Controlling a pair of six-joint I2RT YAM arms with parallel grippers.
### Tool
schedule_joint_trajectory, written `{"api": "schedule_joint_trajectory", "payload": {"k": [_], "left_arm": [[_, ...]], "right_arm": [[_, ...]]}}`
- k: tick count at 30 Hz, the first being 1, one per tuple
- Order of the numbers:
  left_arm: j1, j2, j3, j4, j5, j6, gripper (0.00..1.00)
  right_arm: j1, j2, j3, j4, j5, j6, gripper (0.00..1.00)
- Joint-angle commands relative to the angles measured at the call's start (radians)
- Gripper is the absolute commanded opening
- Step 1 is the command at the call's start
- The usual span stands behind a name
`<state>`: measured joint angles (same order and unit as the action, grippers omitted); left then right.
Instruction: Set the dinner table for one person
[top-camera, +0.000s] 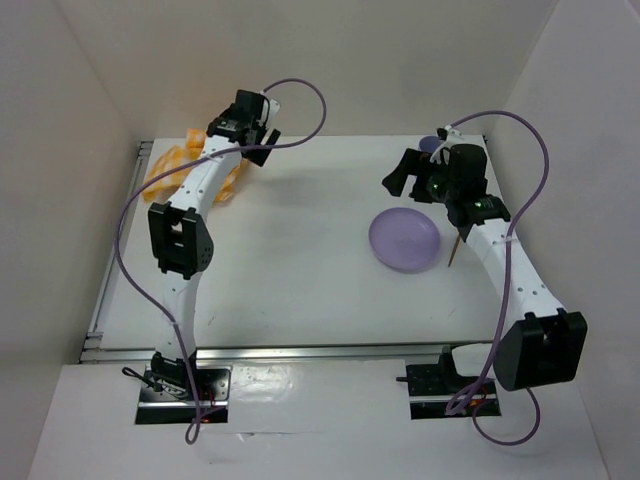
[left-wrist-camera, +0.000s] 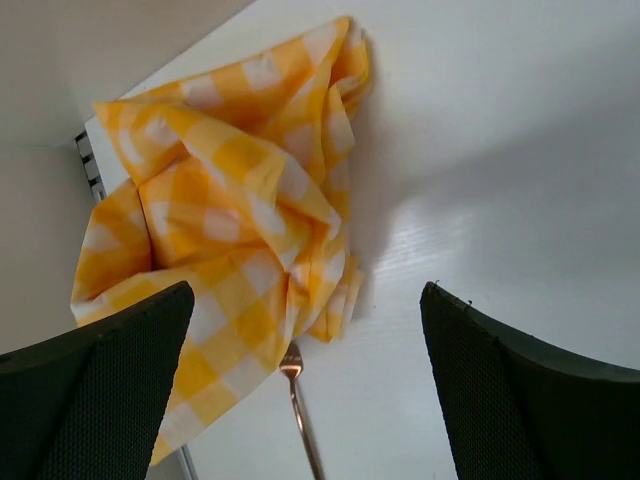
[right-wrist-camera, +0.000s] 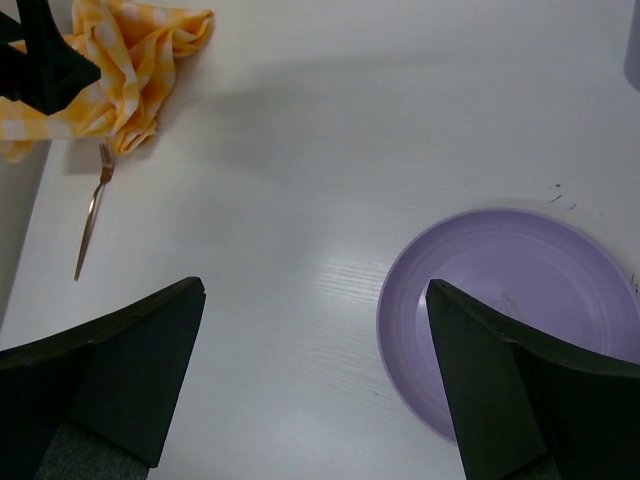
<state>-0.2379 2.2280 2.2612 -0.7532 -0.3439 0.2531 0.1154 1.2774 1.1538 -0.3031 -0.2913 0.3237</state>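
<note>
The dinner table (top-camera: 300, 290) is a big white tabletop with metal rails. A yellow-and-white checked cloth (top-camera: 175, 160) lies crumpled at its far left corner, and covers the left part of the left wrist view (left-wrist-camera: 220, 200). A copper fork (left-wrist-camera: 300, 410) lies just in front of the cloth, and it also shows in the right wrist view (right-wrist-camera: 92, 215). A purple plate (top-camera: 403, 240) sits right of centre. My left gripper (top-camera: 240, 130) hovers open above the cloth and fork (left-wrist-camera: 308, 300). My right gripper (top-camera: 412, 180) is open and empty above the plate's left rim (right-wrist-camera: 315, 290).
A purple cup (top-camera: 430, 145) stands at the far right, behind the right wrist. A thin copper-coloured utensil (top-camera: 455, 252) lies right of the plate, partly under the right arm. White walls enclose the table on three sides.
</note>
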Motion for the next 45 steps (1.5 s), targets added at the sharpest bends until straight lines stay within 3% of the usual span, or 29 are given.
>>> {"api": "schedule_joint_trajectory", "payload": {"k": [1, 9, 11, 13, 15, 16, 19, 23, 28, 36, 40, 45], "left_arm": [[0.014, 0.099, 0.079, 0.072, -0.137, -0.055, 1.00], [0.014, 0.232, 0.101, 0.268, -0.441, -0.043, 1.00], [0.014, 0.232, 0.101, 0.290, -0.441, -0.032, 1.00], [0.014, 0.232, 0.101, 0.299, -0.426, -0.032, 0.87], [0.014, 0.232, 0.101, 0.276, -0.391, -0.043, 0.64], [0.014, 0.232, 0.101, 0.266, -0.374, -0.043, 0.40], [0.014, 0.232, 0.101, 0.226, -0.351, -0.052, 0.01], [0.005, 0.167, 0.083, 0.190, -0.259, -0.074, 0.00], [-0.064, -0.090, 0.101, 0.181, -0.094, 0.026, 0.00], [-0.308, -0.431, 0.066, 0.129, -0.076, 0.127, 0.00], [-0.357, -0.533, 0.097, 0.005, -0.113, 0.091, 0.00], [-0.357, -0.672, -0.064, -0.090, -0.101, -0.012, 0.00]], "right_arm": [[0.015, 0.019, 0.038, 0.067, 0.035, -0.008, 1.00], [0.024, 0.082, 0.096, 0.036, 0.024, -0.028, 1.00], [0.033, 0.082, 0.096, 0.036, 0.024, -0.028, 1.00], [0.033, 0.071, 0.086, 0.036, 0.024, -0.028, 1.00], [0.043, 0.060, 0.075, 0.036, 0.024, -0.028, 1.00], [0.043, 0.050, 0.075, 0.036, 0.024, -0.028, 1.00], [0.043, 0.025, 0.055, 0.036, 0.034, -0.028, 1.00], [0.043, 0.004, 0.046, 0.001, 0.044, -0.028, 1.00], [0.043, -0.006, 0.024, -0.063, 0.067, -0.049, 1.00], [0.052, -0.159, -0.075, -0.070, 0.049, -0.049, 1.00], [0.052, -0.216, -0.088, -0.102, 0.049, -0.049, 1.00], [0.052, -0.274, -0.088, -0.143, 0.041, -0.068, 1.00]]}}
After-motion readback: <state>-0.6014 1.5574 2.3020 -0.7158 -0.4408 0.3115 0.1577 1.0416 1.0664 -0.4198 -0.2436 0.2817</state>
